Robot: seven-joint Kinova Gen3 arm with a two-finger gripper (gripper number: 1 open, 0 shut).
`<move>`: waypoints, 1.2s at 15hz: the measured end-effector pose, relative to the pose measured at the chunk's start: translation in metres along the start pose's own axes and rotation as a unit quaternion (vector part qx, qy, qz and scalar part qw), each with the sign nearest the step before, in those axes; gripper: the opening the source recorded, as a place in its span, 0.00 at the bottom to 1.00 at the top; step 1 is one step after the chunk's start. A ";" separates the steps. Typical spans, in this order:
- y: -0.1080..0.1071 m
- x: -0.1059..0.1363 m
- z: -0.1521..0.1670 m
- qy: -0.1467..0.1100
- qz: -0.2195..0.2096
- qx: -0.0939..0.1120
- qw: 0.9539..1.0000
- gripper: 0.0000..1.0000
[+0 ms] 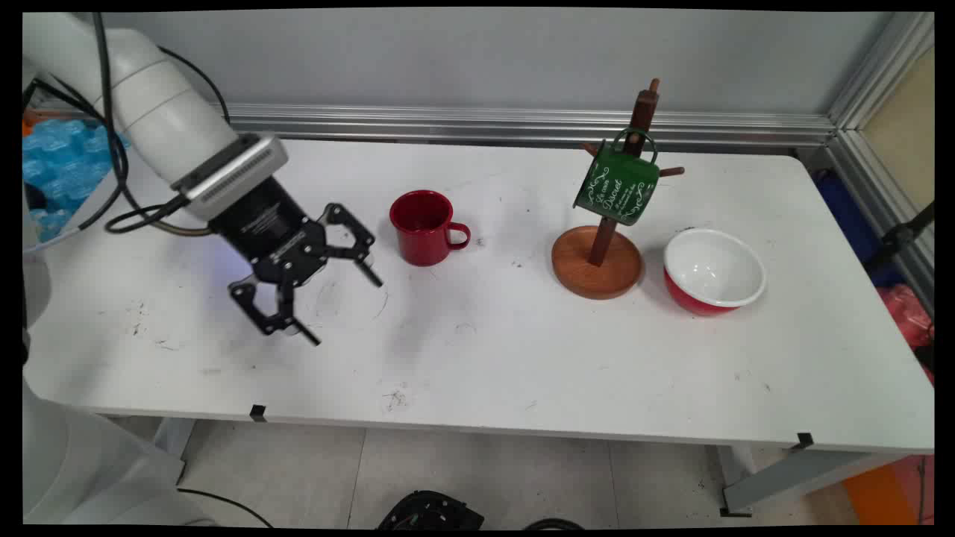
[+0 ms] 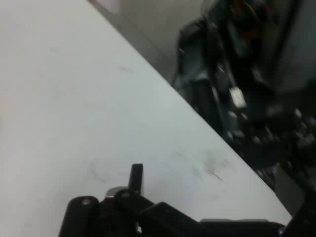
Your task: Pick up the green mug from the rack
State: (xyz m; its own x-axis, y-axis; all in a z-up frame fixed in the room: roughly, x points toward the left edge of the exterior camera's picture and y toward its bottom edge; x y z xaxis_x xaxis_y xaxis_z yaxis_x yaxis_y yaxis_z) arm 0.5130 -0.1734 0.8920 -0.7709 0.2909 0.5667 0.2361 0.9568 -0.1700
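gripper (image 1: 343,309) spread wide, holding nothing, well above scuffed white bench (image 1: 485,358). glossy red enamel mug (image 1: 424,227) just beside it, to its right; green mug (image 1: 616,185) hangs on wooden tree (image 1: 600,253).

Probably a robotics lab, white table (image 1: 522,358), aluminium frame rails (image 1: 522,123), plain wall, hanging cables (image 1: 112,149)

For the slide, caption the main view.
Open gripper hovers empty over the white table beside a red mug; green mug hangs on the wooden rack.

Two mugs (image 1: 425,226) (image 1: 618,186), one bowl (image 1: 714,270), one rack (image 1: 606,224)
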 end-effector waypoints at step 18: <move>-0.126 0.023 -0.003 0.162 -0.218 0.145 0.951 1.00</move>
State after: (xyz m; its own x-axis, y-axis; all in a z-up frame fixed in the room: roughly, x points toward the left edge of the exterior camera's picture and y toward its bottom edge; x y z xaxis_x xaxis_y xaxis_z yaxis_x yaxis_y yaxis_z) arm 0.4677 -0.2876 0.9290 -0.5234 -0.1053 0.8455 -0.2747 0.9602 -0.0505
